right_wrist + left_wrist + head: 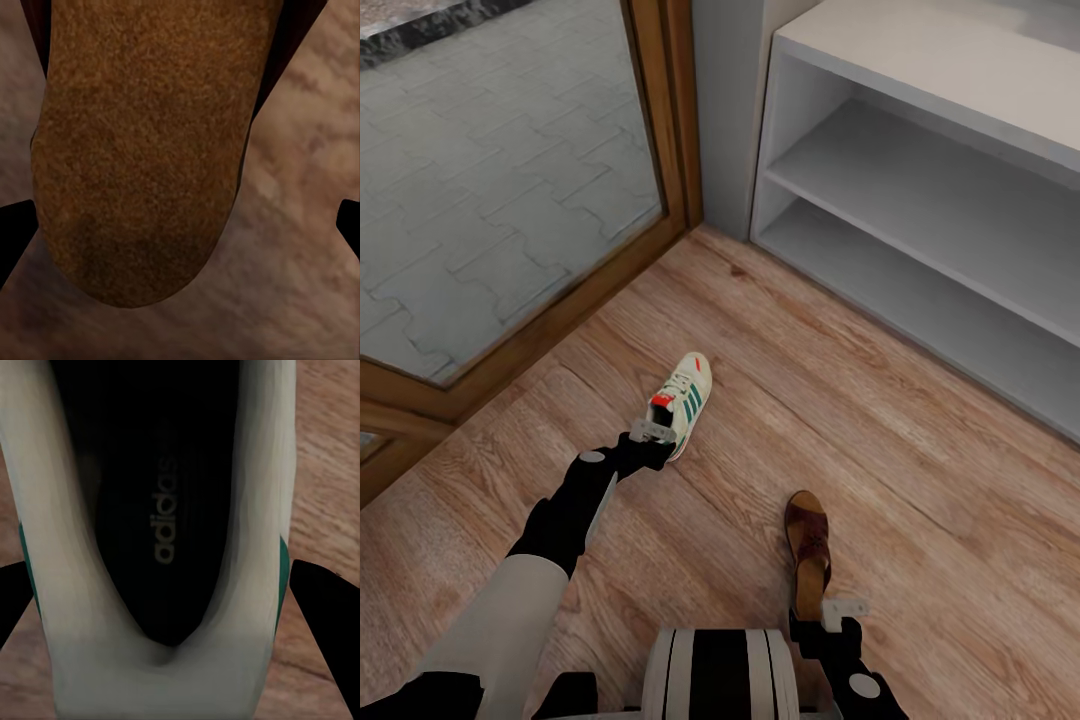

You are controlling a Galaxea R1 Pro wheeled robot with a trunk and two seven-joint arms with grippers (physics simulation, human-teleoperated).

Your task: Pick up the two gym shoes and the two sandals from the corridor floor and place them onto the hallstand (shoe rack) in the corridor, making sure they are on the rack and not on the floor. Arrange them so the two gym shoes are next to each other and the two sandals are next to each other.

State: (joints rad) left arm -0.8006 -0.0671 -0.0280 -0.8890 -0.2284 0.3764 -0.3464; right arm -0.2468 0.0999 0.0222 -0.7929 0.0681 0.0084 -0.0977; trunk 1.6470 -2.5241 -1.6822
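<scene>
Nearest the robot, the right gripper (844,612) is hovering right at the heel end of a brown sandal (808,552), which is lying flat on the wood-plank corridor floor (920,470) with its toe pointing away toward the rack. In the right wrist view the sandal's tan insole (142,150) is sitting between the two dark fingertips (15,232), which are standing wide apart and clear of the sandal's edges, so this pincer is released and gripping nothing.

Farther out, the left arm is reaching forward, and the left gripper (652,432) is poised at the heel of a cream-white gym shoe (684,400) (green side stripes, red-orange patches at tongue and toe), which is resting on the floor well apart from the sandal. In the left wrist view the camera is looking straight down into the shoe's dark opening (150,495), where the insole is reading "adidas"; the black fingertips (326,622) are flanking the heel on both sides, spread open, with floor showing between one finger and the shoe wall, so nothing is clamped.

Beyond both, the white hallstand (920,190) is standing against the wall, offering two open shelf levels. Off to the left, a wood-framed glass door (500,180) is showing grey paving outside.
</scene>
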